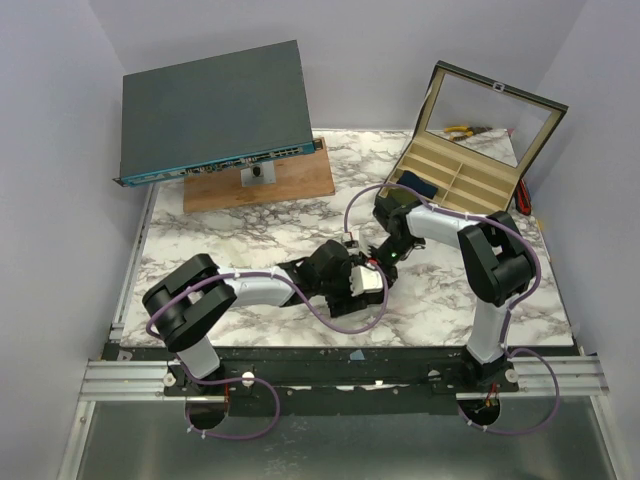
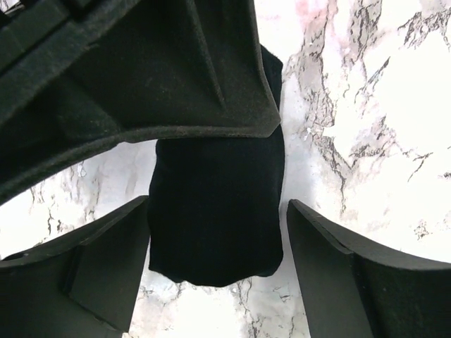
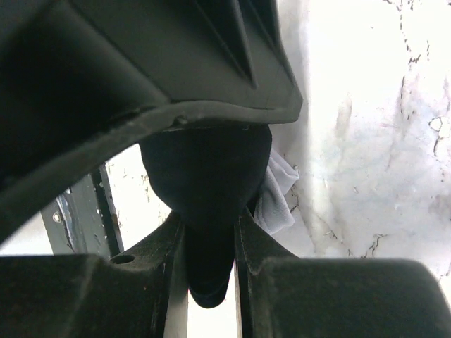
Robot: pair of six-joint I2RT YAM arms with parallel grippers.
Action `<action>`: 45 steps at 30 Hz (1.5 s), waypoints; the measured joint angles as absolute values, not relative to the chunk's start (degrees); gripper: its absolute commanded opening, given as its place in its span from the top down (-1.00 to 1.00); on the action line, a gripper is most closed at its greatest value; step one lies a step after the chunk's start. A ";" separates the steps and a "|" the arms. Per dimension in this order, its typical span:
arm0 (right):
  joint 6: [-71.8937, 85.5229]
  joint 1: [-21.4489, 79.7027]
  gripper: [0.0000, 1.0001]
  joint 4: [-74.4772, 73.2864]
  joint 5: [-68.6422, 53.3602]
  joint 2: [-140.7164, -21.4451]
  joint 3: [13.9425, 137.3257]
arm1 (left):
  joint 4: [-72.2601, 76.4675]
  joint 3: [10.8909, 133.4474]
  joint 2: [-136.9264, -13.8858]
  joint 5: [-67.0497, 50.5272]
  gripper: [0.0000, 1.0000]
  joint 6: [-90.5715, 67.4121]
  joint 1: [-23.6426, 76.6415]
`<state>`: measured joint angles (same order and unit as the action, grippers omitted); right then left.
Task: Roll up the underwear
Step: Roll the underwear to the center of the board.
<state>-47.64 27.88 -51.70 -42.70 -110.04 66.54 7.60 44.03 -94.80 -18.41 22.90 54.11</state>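
The underwear is a black bundle of fabric on the marble table. In the left wrist view it lies between my left gripper's fingers, which stand wide apart around it; a black gripper part covers its upper end. My right gripper is shut on a fold of the black fabric, with a bit of white trim showing beside it. In the top view both grippers meet at mid-table, the left gripper and the right gripper, and they hide most of the garment.
An open wooden organiser box with a lid stands at the back right; a small dark blue fabric roll lies in it. A dark network switch leans on a wooden board at the back left.
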 measured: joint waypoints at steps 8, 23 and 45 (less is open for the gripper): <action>-47.62 27.64 0.99 -53.17 -42.68 -110.26 66.46 | 7.20 44.25 -94.85 -16.71 -0.10 23.97 56.23; -46.17 26.79 0.55 -55.24 -42.15 -110.28 65.95 | 4.51 47.31 -96.99 -14.02 1.00 25.61 58.59; -42.89 17.82 -0.25 -55.90 -41.06 -106.67 64.16 | 2.02 51.96 -100.31 -15.53 1.00 25.65 58.98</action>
